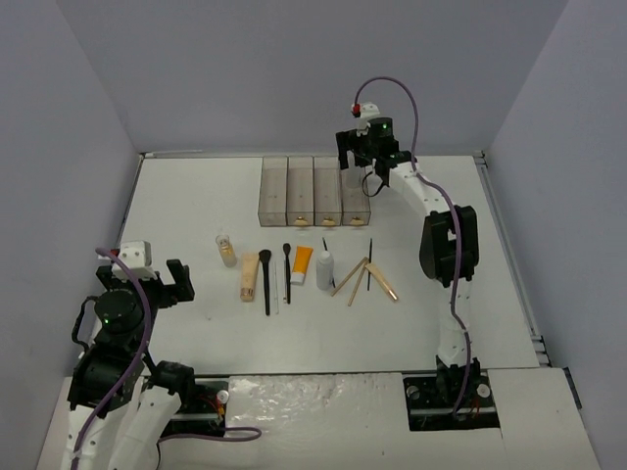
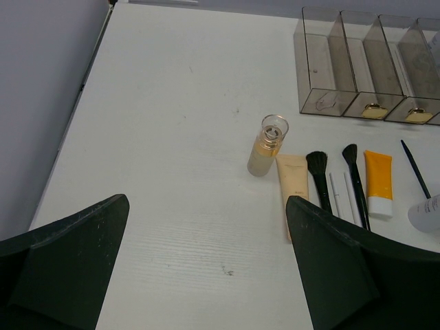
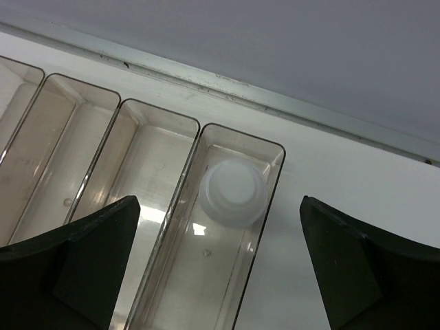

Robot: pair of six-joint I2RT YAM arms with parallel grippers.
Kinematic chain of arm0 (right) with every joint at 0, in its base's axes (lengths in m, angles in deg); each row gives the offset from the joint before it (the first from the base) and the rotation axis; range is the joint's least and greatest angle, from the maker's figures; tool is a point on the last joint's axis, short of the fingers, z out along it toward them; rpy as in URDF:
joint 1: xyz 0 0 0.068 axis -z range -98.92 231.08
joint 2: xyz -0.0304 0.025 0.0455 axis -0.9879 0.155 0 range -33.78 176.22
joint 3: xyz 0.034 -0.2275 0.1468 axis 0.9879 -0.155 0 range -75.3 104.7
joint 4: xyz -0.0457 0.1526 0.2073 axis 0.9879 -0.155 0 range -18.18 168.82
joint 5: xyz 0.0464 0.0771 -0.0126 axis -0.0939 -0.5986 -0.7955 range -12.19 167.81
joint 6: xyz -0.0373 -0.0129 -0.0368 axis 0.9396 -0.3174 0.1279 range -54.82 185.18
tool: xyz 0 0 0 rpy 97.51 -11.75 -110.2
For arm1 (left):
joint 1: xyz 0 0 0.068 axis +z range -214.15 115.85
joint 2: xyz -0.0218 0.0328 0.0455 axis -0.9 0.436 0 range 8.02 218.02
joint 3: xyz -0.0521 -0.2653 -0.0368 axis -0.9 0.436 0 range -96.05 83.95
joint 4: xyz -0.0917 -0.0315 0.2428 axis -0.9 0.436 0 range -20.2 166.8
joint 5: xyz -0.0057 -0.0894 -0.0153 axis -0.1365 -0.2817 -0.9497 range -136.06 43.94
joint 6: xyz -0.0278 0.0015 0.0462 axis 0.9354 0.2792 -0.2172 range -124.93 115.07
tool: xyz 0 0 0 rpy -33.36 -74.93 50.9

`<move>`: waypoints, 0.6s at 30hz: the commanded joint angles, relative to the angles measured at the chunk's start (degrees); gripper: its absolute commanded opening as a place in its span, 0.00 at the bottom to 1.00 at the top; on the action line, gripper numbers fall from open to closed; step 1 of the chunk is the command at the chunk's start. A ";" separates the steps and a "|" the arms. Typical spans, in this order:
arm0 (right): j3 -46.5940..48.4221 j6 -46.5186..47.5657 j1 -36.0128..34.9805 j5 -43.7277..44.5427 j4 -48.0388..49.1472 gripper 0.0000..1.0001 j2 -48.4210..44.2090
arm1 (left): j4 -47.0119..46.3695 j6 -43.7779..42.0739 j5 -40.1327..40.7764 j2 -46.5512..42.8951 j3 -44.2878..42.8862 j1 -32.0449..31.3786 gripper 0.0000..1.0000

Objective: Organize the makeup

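**A:** Right gripper [image 1: 358,157] status?

**B:** It hangs over the far end of the clear smoky four-compartment box [image 1: 313,186]. The box sits by the far edge of the surface [image 1: 186,196], about mid-width. Jaws are spread wide with nothing between them.

**A:** Anything in the box?

**B:** We see a round white bottle [image 3: 233,192] at the far end of the rightmost compartment. It looks upright and sits directly below that gripper. Small gold-coloured bits [image 2: 375,110] show at the near ends of some compartments; we can't tell what they are.

**A:** Rest of the makeup?

**B:** It's in a row across the middle of the surface, outside the box. Left to right:
- glass bottle [image 2: 268,144], upright
- beige tube [image 2: 293,185], just beside it
- black brush [image 2: 317,172]
- thin white sticks [image 2: 337,196]
- slimmer black brush [image 2: 354,179]
- orange tube [image 2: 379,180]
- white bottle [image 1: 324,270]
- tan sticks [image 1: 383,283], fanned out with a thin black pencil [image 1: 370,264] among them

A second black pencil [image 1: 325,243] lies just on the far side of the white bottle.

**A:** Left gripper?

**B:** Left gripper [image 2: 206,203] is toward the near-left corner, well apart from the row. Jaws are wide apart and hold nothing.
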 commanded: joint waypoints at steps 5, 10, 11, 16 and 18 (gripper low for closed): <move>-16.17 0.39 -4.06 0.14 4.34 1.00 -29.31 | -3.79 -0.29 -0.62 0.16 -1.48 0.32 0.97; -33.22 0.08 -10.98 0.51 4.34 1.00 -43.03 | -3.56 -0.19 -0.78 0.08 -1.56 0.32 0.97; -36.17 0.03 -12.74 0.87 4.37 1.00 -45.77 | -3.60 -0.21 -0.76 0.08 -1.53 0.32 0.97; -50.18 -1.19 -22.15 4.37 6.33 1.00 -54.61 | -3.44 -0.06 -0.79 0.22 -1.48 0.32 0.97; -55.05 -2.04 -25.14 5.08 8.92 1.00 -56.92 | -3.44 -0.07 -0.79 0.30 -1.48 0.32 0.97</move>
